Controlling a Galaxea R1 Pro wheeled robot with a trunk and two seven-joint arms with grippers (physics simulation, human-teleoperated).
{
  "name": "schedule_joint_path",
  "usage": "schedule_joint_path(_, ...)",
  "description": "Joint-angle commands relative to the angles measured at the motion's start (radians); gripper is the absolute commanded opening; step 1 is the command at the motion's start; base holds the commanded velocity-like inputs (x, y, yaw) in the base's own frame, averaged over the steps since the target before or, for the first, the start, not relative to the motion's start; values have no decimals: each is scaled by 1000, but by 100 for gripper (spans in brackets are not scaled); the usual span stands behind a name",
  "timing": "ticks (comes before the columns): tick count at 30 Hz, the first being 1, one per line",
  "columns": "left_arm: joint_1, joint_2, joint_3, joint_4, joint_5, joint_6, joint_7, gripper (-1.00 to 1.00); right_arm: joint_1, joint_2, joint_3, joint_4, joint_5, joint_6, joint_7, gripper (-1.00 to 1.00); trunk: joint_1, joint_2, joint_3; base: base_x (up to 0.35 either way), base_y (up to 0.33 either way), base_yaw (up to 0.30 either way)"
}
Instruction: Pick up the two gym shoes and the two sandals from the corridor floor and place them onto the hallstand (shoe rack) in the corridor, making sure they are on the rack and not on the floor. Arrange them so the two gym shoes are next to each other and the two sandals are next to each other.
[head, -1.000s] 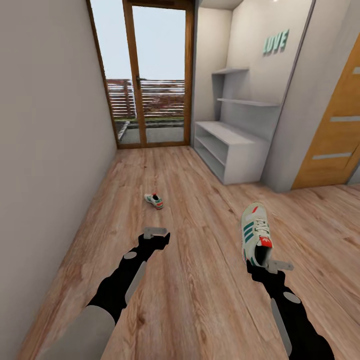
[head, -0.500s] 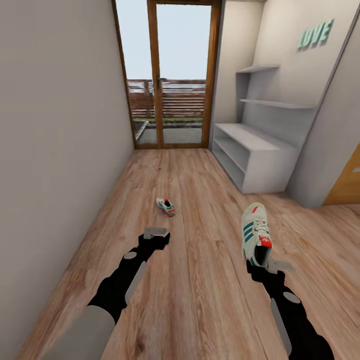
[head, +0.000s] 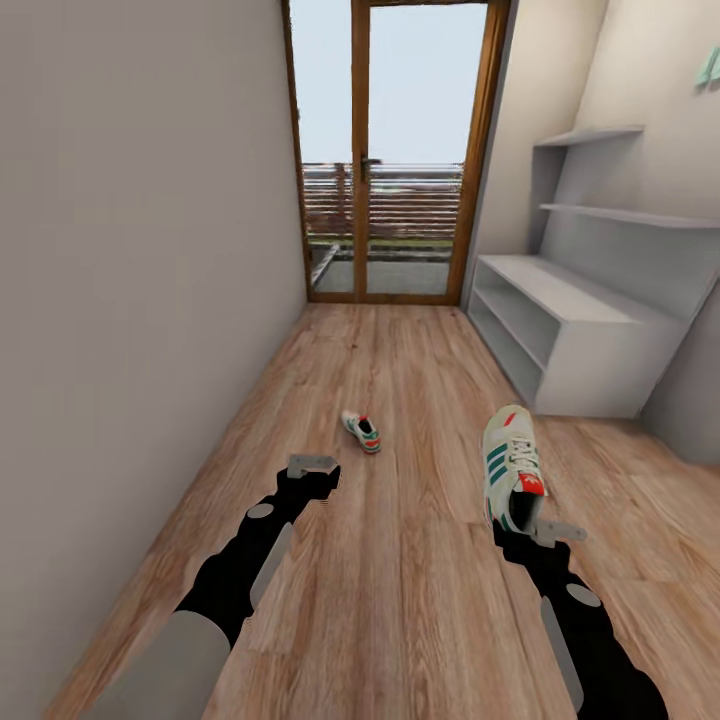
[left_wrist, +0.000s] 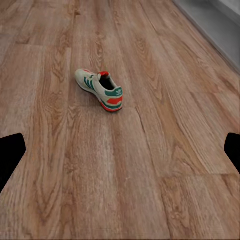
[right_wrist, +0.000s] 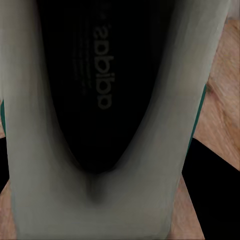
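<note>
My right hand (head: 525, 528) grips one shoe (head: 511, 464) by its heel, my left hand (head: 312, 470) hangs open and empty, just short of the other shoe (head: 362, 432) on the floor (head: 420, 590).

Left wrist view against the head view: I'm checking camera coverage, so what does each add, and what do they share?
The left wrist view adds a close look at the shoe on the floor: its green stripes and red heel patch are plain. The head view adds the second shoe gripped in the right claw, the empty left claw, the grey shoe rack and the glass door. Both share the lone shoe and the wood floor.
</note>
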Motion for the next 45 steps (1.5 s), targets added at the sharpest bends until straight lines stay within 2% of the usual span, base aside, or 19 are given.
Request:
schedule_joint_path(1,0,0,-1,-1,10,6,0,100,0,0,0,-2,1,6,0,-100,0,0,0,347,-96,231)
schedule_joint_path(7,0,0,-1,-1,11,6,0,100,0,0,0,-2,1,5,0,-100,0,0,4,347,-104,144)
schedule_joint_path(27,0,0,-1,-1,12,6,0,100,0,-1,0,-2,1,5,0,-100,0,0,5,347,-163,5)
schedule_joint_path(45,0,0,-1,-1,11,6,0,100,0,-1,0,-2,1,5,0,-100,0,0,5,347,-191,69)
